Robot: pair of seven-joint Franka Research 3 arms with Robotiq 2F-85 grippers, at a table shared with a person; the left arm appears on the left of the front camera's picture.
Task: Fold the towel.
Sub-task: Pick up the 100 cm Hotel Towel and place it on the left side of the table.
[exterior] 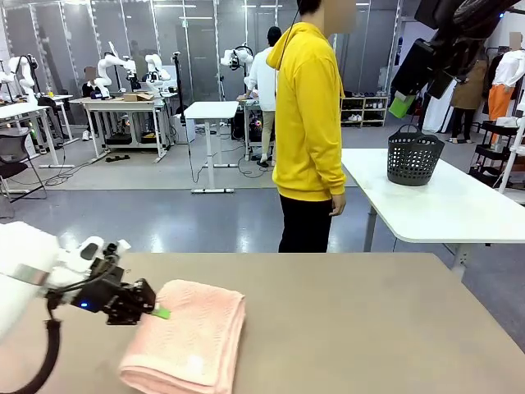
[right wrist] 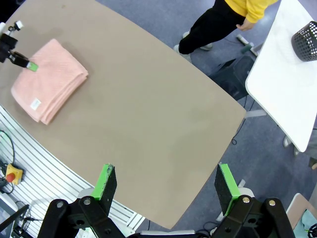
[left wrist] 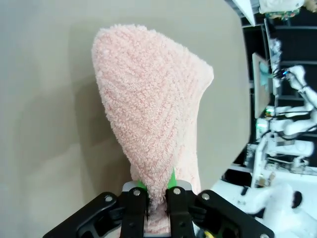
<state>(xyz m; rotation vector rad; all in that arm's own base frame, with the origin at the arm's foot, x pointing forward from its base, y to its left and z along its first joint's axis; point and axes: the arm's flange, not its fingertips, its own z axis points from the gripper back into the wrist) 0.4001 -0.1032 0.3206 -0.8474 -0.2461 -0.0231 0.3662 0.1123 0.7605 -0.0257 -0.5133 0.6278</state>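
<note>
On the left we see the left hand (exterior: 156,310) low over the tan worktop (exterior: 353,328), its green pads pressed onto an edge of the towel (exterior: 193,336). In the left wrist view the two fingers (left wrist: 134,208) pinch a fold of the pink terry cloth between them, and the cloth rises from the pinch in a rounded hump over the worktop. The towel lies folded in several layers near the worktop's left front corner; in the right wrist view a small white label (right wrist: 35,103) shows on its top layer, near one end. Farther right, at the far side of the worktop, a person in a yellow hooded top (exterior: 308,115) and black trousers stands side-on to us, arms hanging down. Beyond, a dark basket (exterior: 414,156) sits on a white table (exterior: 459,205). The right hand (right wrist: 166,183) hangs high above the worktop, its green-padded fingers spread wide apart and holding nothing.
</note>
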